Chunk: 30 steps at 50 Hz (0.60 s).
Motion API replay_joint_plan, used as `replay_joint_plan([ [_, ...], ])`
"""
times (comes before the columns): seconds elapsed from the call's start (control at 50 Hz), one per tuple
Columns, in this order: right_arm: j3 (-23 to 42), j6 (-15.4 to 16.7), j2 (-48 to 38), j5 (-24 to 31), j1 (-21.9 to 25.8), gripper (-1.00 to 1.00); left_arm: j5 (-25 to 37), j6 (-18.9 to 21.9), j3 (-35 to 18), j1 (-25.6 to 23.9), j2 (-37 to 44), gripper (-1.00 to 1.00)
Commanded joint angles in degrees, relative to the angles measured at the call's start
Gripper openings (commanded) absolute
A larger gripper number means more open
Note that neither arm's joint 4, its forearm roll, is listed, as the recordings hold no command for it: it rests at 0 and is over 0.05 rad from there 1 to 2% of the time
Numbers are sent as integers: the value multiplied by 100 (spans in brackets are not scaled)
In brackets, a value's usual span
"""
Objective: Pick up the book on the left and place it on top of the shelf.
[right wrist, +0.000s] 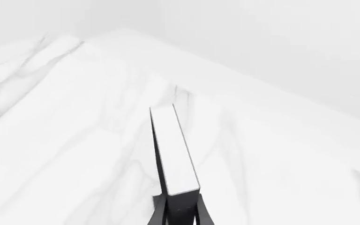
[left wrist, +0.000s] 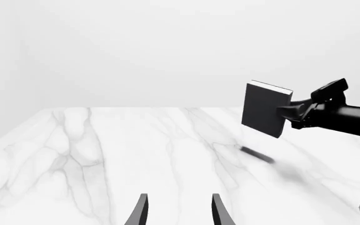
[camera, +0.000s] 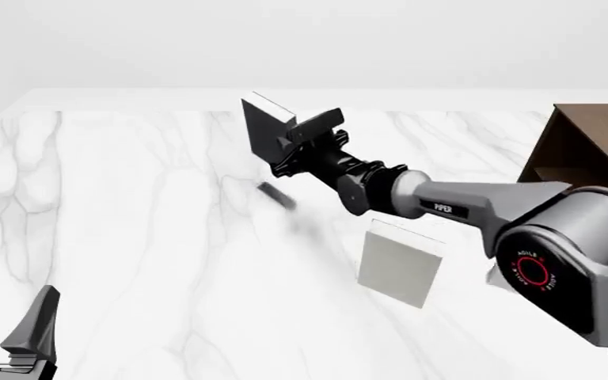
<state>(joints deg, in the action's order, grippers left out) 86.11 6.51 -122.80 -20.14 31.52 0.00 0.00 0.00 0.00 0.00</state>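
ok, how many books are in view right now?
2. The thin black hardback book with white page edges is held above the table in the right end effector. A pale grey-white book stands on the marble table nearer the camera. Others may be out of frame.

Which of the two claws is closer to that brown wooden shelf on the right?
The right. The right gripper, holding the dark book above mid-table, is nearer the shelf at the table's right edge. The left gripper sits open at the near left corner, farthest away.
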Motion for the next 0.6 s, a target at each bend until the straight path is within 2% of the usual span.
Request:
replay_joint_plan([
  [0.02,-791,46,1024,-104,86,-100,0,0,0,0,0,100],
  [0.22,-1350,152,1674,-95,119,-100,0,0,0,0,0,100],
  [0.6,-1929,419,2718,148,45,-100,0,0,0,0,0,100],
])
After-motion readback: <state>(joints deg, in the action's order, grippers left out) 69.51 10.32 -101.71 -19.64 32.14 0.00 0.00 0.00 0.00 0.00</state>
